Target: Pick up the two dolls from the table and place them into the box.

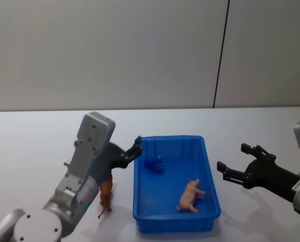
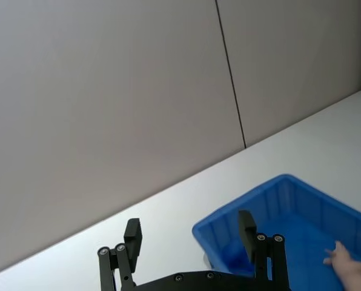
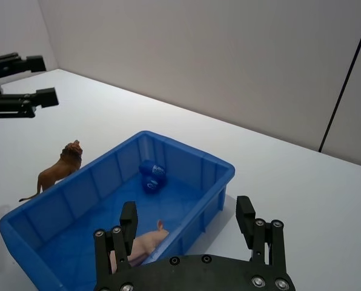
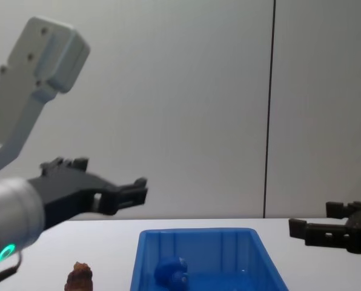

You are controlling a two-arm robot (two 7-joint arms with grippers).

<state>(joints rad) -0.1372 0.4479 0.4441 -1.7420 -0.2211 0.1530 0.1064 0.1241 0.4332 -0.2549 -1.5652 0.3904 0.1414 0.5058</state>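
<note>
In the lower left of the head view the left gripper (image 1: 135,147) is hovering with its two black fingers spread wide, gripping nothing and touching nothing; its tips are showing at the upper left corner of the bright blue rectangular plastic box (image 1: 175,225); in the chest view it is hanging high above the plain white flat table (image 1: 39,146). Just below it in the head view, the brown furry-looking lion-shaped doll (image 1: 105,194) is standing upright on the table, outside the box and just beside its left wall. Moving right, inside the box, the rounded solid-blue soft doll (image 1: 154,165) is lying in the upper left part of the floor; the pink pig-shaped toy (image 1: 192,196) is lying on its side toward the lower right part, apart from the blue one. At the right edge of the frame the right gripper (image 1: 234,157) is hovering over the table to the right of the box, clear of its wall; its fingers are also standing wide apart and carrying nothing. Counting: two grippers, one box, three toys, namely one brown, one blue and one pink; two are lying in the box and one is standing on the table.
</note>
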